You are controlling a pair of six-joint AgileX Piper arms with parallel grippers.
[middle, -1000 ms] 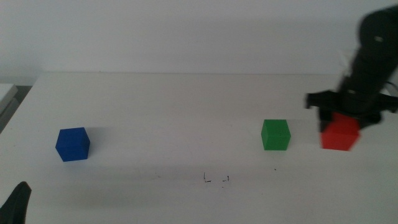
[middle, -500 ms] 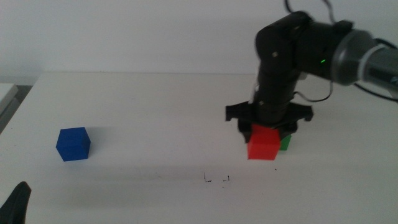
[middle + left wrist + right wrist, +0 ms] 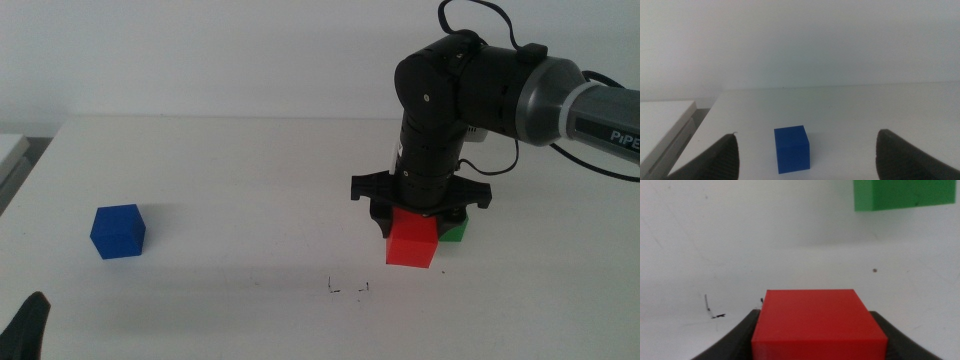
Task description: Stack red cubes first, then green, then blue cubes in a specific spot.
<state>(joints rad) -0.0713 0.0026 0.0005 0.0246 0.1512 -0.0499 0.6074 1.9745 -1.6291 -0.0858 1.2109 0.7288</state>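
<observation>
The right claw pinches the red cube above the table, in front of the green cube (mostly hidden), near the corner marks. The left claw waits spread, facing the blue cube.

White matte worktop, flat, fills most of the middle view. Plain white wall directly behind the worktop's far edge, no windows, no fixtures. Lighting diffuse and even; only soft, faint shadows on the worktop. Beside the worktop's left edge: a separate white slab-like surface, slightly lower, with a dark gap between it and the worktop. Same piece shows as a pale corner at the left edge of the middle view. What it is can't be told. Floor not in view. Small black speck on the worktop surface.
</observation>
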